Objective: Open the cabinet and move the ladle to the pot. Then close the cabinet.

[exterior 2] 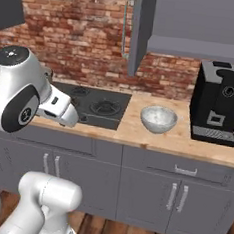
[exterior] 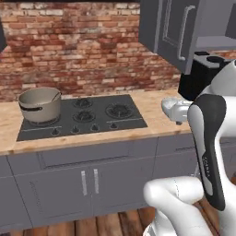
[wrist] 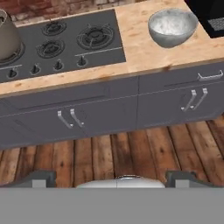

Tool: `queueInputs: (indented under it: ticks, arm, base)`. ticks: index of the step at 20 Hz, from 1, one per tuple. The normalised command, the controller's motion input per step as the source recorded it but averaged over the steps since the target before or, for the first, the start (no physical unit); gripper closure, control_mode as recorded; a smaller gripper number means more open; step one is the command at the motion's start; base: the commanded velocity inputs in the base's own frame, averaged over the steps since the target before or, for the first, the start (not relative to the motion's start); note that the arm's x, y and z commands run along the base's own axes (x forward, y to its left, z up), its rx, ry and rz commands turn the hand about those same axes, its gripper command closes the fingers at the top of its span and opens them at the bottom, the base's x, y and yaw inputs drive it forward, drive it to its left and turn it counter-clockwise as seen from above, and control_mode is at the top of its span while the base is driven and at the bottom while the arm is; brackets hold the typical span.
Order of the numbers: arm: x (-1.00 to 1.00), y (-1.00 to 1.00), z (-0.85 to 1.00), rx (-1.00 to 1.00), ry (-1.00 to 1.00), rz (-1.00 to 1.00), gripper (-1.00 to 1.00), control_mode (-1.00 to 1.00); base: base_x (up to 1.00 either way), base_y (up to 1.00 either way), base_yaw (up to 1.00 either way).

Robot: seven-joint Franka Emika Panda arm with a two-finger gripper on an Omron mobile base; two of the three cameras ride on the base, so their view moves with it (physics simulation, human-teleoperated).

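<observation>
Ladle (exterior: 56, 97) in pot (exterior: 40, 105), cabinet (exterior: 171, 28) door ajar above; jaws' state unclear; likely next: push door flat

Matt grey metal pot (exterior: 39, 104), pale wooden counter (exterior: 154, 110), rough brick wall (exterior: 83, 50).
</observation>
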Motion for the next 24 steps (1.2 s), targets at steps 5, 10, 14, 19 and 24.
queueInputs:
  ticks: [5, 10, 14, 19, 24]
  arm:
    - [0.0, 0.0, 0.0, 0.0, 0.0, 0.0, -1.0, 1.0]
    - [0.0, 0.0, 0.0, 0.0, 0.0, 0.0, -1.0, 1.0]
    - [0.0, 0.0, 0.0, 0.0, 0.0, 0.0, -1.0, 1.0]
    - [0.0, 0.0, 0.0, 0.0, 0.0, 0.0, -1.0, 1.0]
    - [0.0, 0.0, 0.0, 0.0, 0.0, 0.0, -1.0, 1.0]
  base:
    - [-0.06, -1.0, 0.0]
    - [0.0, -1.0, 0.0]
    - [0.16, -0.88, 0.0]
    - [0.49, -0.54, 0.01]
    - [0.52, -0.1, 0.02]
